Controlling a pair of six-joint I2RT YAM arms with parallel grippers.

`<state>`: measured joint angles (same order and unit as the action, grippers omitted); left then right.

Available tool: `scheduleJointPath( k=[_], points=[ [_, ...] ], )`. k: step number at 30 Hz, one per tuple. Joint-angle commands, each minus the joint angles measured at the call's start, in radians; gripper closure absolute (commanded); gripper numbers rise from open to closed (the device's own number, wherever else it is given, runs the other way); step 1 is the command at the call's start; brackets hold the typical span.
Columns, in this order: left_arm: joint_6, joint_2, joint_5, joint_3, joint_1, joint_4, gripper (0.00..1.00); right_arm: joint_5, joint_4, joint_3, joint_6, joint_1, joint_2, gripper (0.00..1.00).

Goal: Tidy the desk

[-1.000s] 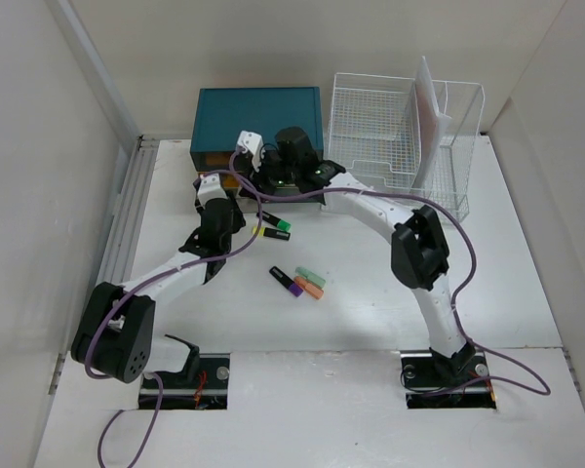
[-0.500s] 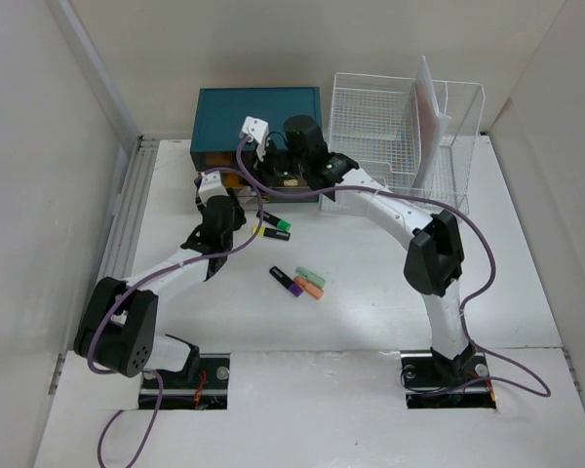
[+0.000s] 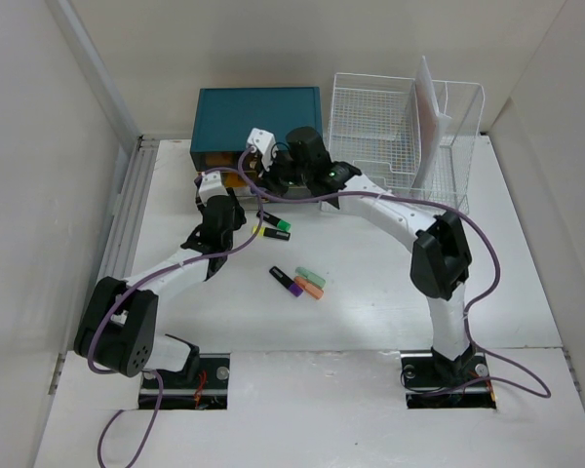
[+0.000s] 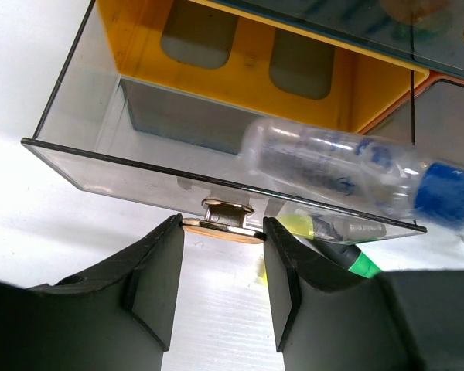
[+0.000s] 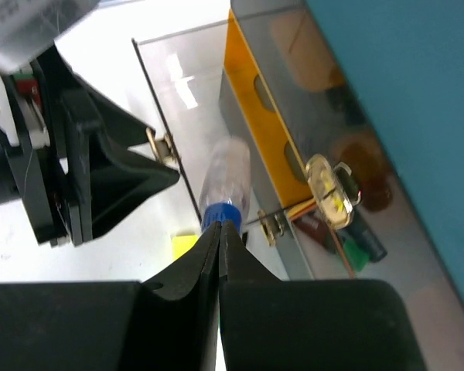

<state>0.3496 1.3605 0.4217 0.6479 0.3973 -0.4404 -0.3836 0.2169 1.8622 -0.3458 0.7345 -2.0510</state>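
Overall, desk (image 3: 370,322) matte white, flat; grooved rails (image 3: 127,219) along left edge.

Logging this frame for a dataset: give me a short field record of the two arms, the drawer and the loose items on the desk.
left end effector: shut on the drawer handle
right end effector: shut and empty by the bottle's blue cap, at the open drawer
drawer: clear, pulled out of the teal chest
desk: highlighters lying loose
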Motion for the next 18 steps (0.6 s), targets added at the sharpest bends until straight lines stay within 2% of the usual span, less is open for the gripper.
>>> scheduleJointPath(
  k=[1,12,18],
  points=[
    [0.031,0.015,-0.083,0.024,0.014,0.0,0.93,0.02,-0.04,-0.015,-0.007,0.008,0.09,0.97],
    [0.031,0.015,-0.092,0.024,0.005,-0.009,0.93,0.055,-0.04,-0.075,-0.018,-0.001,0.187,0.98],
    [0.031,0.015,-0.092,0.024,0.005,-0.009,0.93,0.055,-0.04,-0.113,-0.027,-0.001,0.155,0.98]
  ],
)
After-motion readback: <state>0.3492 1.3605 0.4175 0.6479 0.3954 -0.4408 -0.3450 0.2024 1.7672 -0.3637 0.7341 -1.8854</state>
